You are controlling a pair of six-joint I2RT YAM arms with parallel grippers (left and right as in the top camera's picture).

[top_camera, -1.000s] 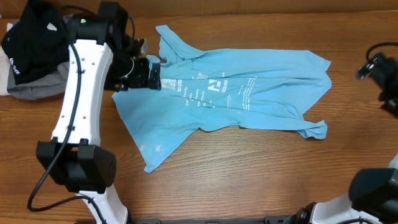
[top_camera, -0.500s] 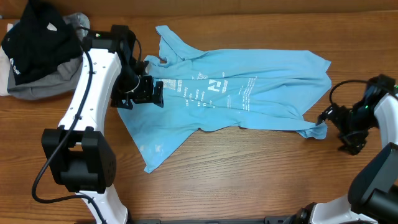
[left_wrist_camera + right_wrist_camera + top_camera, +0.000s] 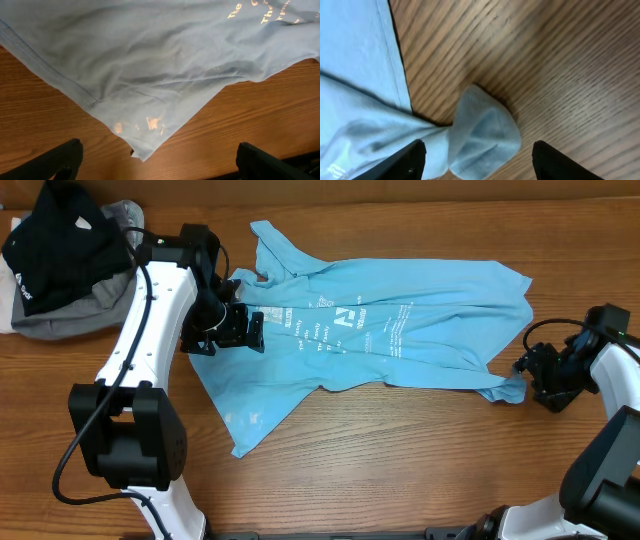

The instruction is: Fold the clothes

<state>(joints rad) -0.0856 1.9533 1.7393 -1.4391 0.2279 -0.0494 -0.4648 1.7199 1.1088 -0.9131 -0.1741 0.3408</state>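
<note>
Two arms now flank the sky-blue T-shirt [image 3: 400, 320] spread on the worktop [image 3: 400, 470]: the left gripper [image 3: 243, 328] hangs released over its left side, while the right gripper [image 3: 477, 156] has just swung in to straddle its right-hand corner, jaws apart, nothing pinched yet, so folding looks imminent.

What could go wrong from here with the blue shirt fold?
1. The right gripper straddles only the small bunched corner of the T-shirt; so thin a pinch may slip.
2. The left gripper hangs open, holding nothing, so a pull from the right alone would likely drag the cloth across the table.
3. The shirt lies creased and skewed; a fold may come out crooked.
</note>
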